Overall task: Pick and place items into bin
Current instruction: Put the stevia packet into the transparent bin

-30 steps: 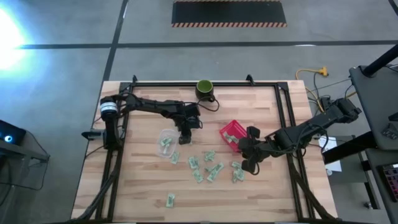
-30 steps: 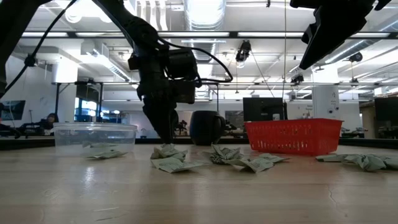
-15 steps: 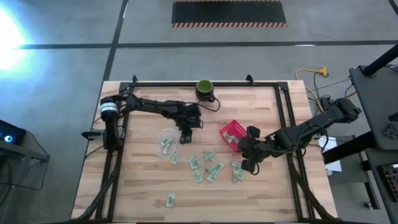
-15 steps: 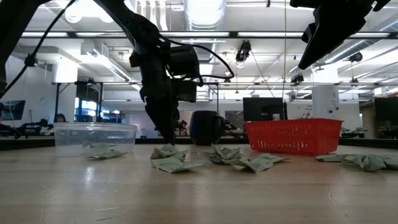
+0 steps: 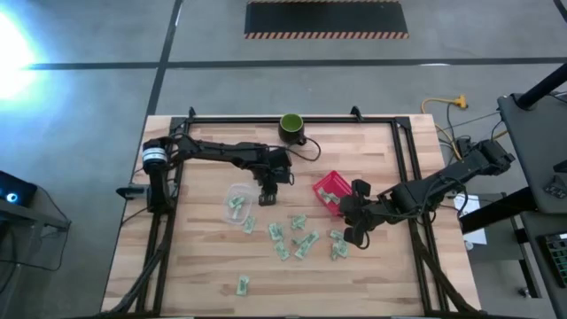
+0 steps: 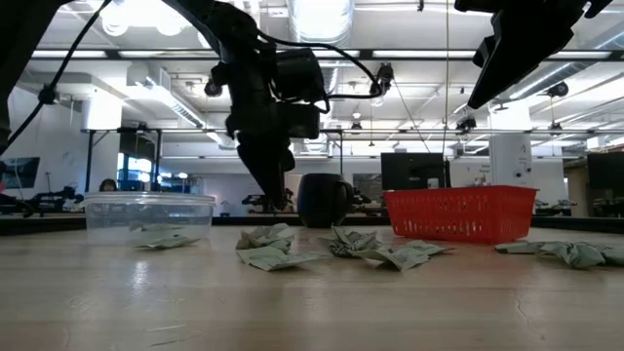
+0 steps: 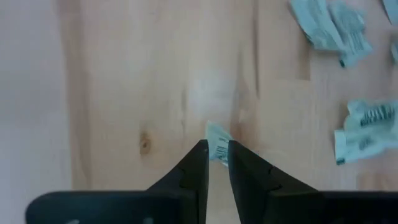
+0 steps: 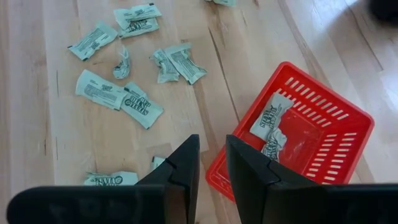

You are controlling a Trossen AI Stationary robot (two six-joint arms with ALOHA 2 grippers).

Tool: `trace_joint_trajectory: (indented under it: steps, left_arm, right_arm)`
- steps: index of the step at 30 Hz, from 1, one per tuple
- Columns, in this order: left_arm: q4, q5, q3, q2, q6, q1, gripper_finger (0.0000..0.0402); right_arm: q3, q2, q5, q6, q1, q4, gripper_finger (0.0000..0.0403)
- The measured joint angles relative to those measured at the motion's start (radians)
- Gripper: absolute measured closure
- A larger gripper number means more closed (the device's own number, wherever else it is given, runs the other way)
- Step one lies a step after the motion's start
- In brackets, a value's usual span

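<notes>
The left claw [image 5: 268,197] hangs above the middle of the counter [image 5: 204,275], pinching one small packet [image 7: 217,147] between its tips. More packets [image 5: 292,237] lie loose toward the front edge, with bare wood around them. The right claw [image 5: 354,232], nearly closed and empty, hovers by the red basket [image 5: 330,190].

The packet [image 7: 217,148] pinched in the left hand [image 7: 216,154] shows only a corner — the rest sits behind the fingers. Right hand [image 6: 487,73] runs off the low view's top edge; packets in the clear tub [image 6: 148,216] — count unclear
</notes>
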Motion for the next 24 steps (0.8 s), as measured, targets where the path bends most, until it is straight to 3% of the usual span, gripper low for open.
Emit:
trace_joint_trajectory:
  steps: [4, 14, 24]
  left_arm:
    - [-0.058, -0.015, 0.028, 0.000, -0.109, 0.004, 0.0333]
    - [-0.074, -0.014, 0.037, 0.001, -0.361, -0.025, 0.0217]
    - [-0.067, -0.107, 0.027, 0.004, -0.465, -0.065, 0.0185]
  right_arm:
    - [0.000, 0.000, 0.000, 0.000, 0.000, 0.000, 0.0335]
    - [-0.011, 0.000, 0.004, -0.008, 0.000, 0.000, 0.0335]
    - [-0.034, 0.000, 0.003, -0.011, 0.000, 0.001, 0.0335]
